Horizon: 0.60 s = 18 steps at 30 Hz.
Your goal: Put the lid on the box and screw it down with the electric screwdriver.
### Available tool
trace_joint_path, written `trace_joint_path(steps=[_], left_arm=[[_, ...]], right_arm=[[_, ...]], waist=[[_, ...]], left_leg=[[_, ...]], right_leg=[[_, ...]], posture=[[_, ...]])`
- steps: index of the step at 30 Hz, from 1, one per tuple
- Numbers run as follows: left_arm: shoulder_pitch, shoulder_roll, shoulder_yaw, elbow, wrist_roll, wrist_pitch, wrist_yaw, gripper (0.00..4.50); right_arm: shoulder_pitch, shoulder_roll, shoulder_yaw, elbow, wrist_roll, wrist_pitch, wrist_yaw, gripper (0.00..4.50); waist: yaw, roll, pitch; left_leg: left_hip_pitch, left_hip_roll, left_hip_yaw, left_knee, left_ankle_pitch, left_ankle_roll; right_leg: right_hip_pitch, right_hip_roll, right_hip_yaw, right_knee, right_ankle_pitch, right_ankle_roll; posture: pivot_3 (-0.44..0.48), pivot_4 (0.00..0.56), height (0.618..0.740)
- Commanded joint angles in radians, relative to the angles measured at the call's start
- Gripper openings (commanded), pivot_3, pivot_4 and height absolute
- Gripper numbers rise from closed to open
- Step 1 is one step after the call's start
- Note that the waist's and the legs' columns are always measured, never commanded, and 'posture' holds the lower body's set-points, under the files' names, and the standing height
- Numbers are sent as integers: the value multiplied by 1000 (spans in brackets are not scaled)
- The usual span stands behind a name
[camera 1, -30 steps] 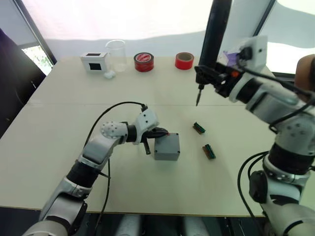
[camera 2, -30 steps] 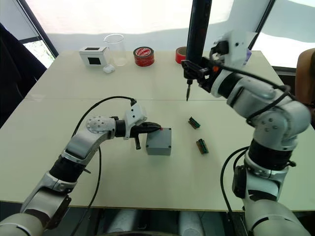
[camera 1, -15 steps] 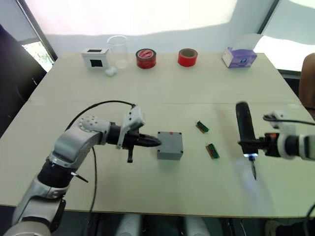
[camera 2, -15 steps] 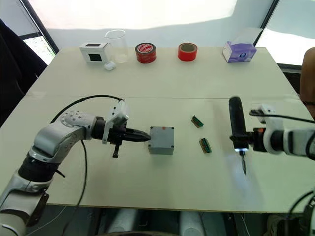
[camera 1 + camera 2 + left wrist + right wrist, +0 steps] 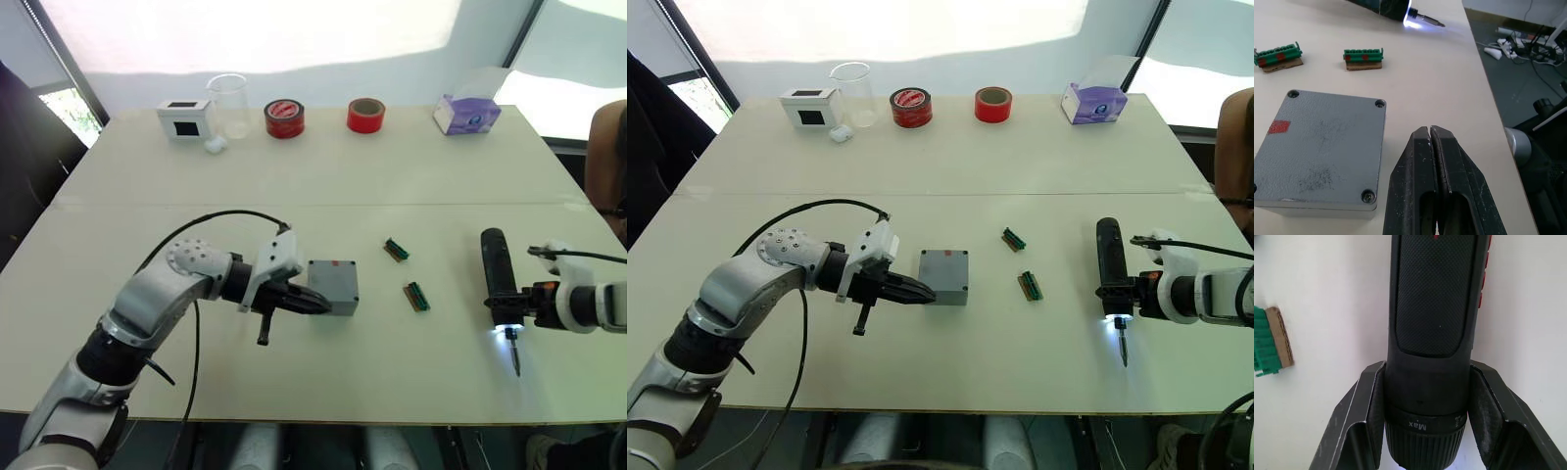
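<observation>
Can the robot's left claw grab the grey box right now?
Probably not as it is. The left gripper sits right beside the box with nothing between them, but its fingers are pressed shut and would need to open first.

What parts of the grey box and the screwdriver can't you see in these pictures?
- Box: the inside is hidden by the lid, in the left wrist view.
- Lid: one corner is cut off by the left wrist view's edge, so its screw can't be fully checked.
- Electric screwdriver: the bit tip is too small to see its shape, in the eye views.
- Electric screwdriver: the sides are covered by the right claw.
</observation>
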Motion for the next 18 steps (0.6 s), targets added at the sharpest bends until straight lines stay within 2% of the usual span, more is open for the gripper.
trace_joint_path(steps=[1,2,5,7,9,13,18], left_arm=[[-2,7,51,-31,-55,23,0,0],[-2,10,53,-28,-57,24,0,0],[-12,14,66,-9,-62,25,1,0],[-20,19,75,5,-64,21,0,0],[-33,29,93,36,-64,11,-8,0],[-130,59,179,226,-43,-34,-14,0],[-176,84,201,354,-5,-91,-31,0]], right_arm=[[-8,3,-27,-16,-31,6,-12,2774],[-4,3,-25,-23,-34,6,-8,2870],[9,9,-30,-39,-42,6,-8,4021],[12,14,-36,-49,-54,6,-15,4410],[6,20,-45,-64,-64,6,-24,4410],[-104,-3,-77,-117,-49,5,19,4410],[-183,-95,-13,-176,-68,-74,125,4410]], waist=[[1,0,0],[1,0,0],[2,0,0],[2,-1,0],[2,-2,0],[0,-2,1],[-3,-1,2]], left_leg=[[0,0,0,0,0,0],[0,0,0,1,0,0],[0,0,0,2,0,0],[0,0,0,2,0,0],[0,0,0,2,0,0],[1,0,0,5,0,0],[1,2,0,5,0,0]], right_leg=[[0,0,0,0,0,0],[0,0,0,0,0,0],[1,0,0,1,0,0],[1,0,0,1,0,0],[2,0,0,1,0,0],[1,1,0,4,0,0],[1,2,0,3,0,1]], posture=[[0,150,740],[0,150,740],[0,150,740],[0,150,740],[0,150,740],[0,150,740],[0,150,740]])
